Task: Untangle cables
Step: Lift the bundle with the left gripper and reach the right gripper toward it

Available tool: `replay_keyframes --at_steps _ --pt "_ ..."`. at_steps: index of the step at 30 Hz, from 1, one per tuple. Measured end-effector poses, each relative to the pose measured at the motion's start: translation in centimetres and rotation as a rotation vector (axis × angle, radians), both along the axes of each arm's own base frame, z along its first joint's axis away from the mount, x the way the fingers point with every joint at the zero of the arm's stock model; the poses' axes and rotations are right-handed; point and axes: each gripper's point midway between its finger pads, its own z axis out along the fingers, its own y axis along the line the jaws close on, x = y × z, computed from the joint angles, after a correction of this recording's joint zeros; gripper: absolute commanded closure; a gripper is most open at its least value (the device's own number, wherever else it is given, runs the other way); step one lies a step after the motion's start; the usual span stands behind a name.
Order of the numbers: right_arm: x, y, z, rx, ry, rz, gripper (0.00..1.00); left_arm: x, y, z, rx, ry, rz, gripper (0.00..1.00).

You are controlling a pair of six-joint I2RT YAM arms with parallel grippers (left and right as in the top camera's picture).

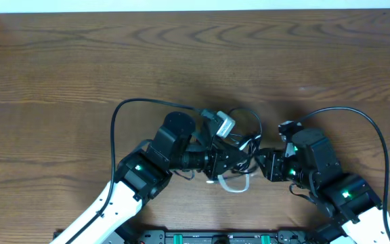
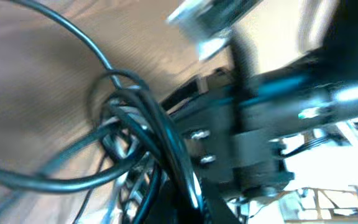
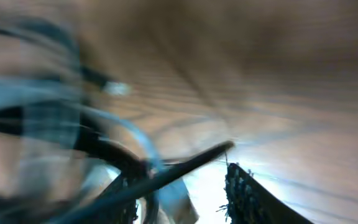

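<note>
Flanking the cables (image 1: 248, 144), bunched in a knot at the near middle of the surface (image 1: 181, 54). On the left, left gripper (image 1: 239, 157) buried in the tangle, jaws clamped fully shut, apparently on black strands bunched and looped just beside them in the left wrist view. On the right, right gripper (image 1: 261, 164) right up against the knot, jaws parted partway with one black strand lying across the gap; too blurred to confirm any pinch. Left gripper's grey wrist camera sticking out on the far side of the knot, white loop (image 1: 234, 186) trailing on the near side.

Risking a tighter knot rather than a looser one from here: likely to cinch the loops together if pulled apart with both grips on one bundle. Risking also a catch on several strands at once, so closely crossed at the right jaws, and with it a drag on the whole clump instead of one freed cord. Could jam a plug in a loop if drawn through head first. Could slip off, too, with strands so thin against the jaws. Worth watching as well: thick arm cords (image 1: 141, 100) arching wide on either side of the tangle, easy to hook on a broad sweep.
</note>
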Motion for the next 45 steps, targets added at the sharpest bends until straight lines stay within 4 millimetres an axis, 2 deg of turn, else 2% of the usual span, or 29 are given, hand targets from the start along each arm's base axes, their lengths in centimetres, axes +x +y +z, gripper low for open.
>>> replay_keyframes --at_steps 3,7,11,14,19,21,25,27,28,30,35,40,44,45 --pt "0.0 -1.8 -0.9 -0.089 0.011 -0.053 0.55 -0.6 -0.8 2.4 -0.098 -0.06 -0.074 0.92" --pt "0.0 -4.0 -1.6 -0.198 0.013 -0.119 0.54 -1.6 -1.2 4.1 -0.17 -0.091 -0.151 0.92" --pt "0.1 -5.8 -1.9 -0.264 0.013 -0.19 0.51 -2.5 -1.1 4.5 -0.194 -0.081 -0.205 0.92" --pt "0.3 -7.6 -2.0 -0.301 0.023 -0.267 0.44 -2.8 -0.8 4.8 -0.208 -0.071 -0.232 0.92" --pt "0.4 -10.2 -2.2 -0.327 0.05 -0.378 0.38 -1.9 0.1 5.0 -0.22 -0.066 -0.219 0.92" --pt "0.4 -10.7 -2.3 -0.331 0.057 -0.385 0.38 -1.4 0.6 5.0 -0.222 -0.068 -0.205 0.92" --pt "0.1 -9.9 -2.5 -0.315 0.071 -0.279 0.21 -0.1 1.3 5.0 -0.22 -0.093 -0.168 0.92" --pt "-0.3 -8.7 -2.5 -0.281 0.074 -0.191 0.2 0.6 1.5 4.9 -0.212 -0.12 -0.143 0.93" --pt "-0.5 -8.1 -2.4 -0.259 0.075 -0.157 0.21 0.8 1.5 4.8 -0.207 -0.133 -0.134 0.92" --pt "-1.1 -7.0 -2.0 -0.211 0.07 -0.093 0.32 1.5 1.4 4.3 -0.19 -0.164 -0.117 0.92" --pt "-2.5 -5.4 -0.5 -0.127 0.022 0.012 0.57 3.4 1.0 1.4 -0.117 -0.185 -0.089 0.92" --pt "-2.3 -4.3 2.9 -0.044 -0.107 0.037 0.58 4.7 0.5 -1.7 -0.057 -0.151 -0.078 0.93" --pt "-1.8 -3.9 4.6 0.03 -0.154 -0.011 0.5 5.0 0.4 -2.7 -0.038 -0.165 -0.091 0.92" --pt "-1.6 -3.8 4.8 0.042 -0.159 -0.019 0.51 5.0 0.4 -2.8 -0.038 -0.172 -0.096 0.92"
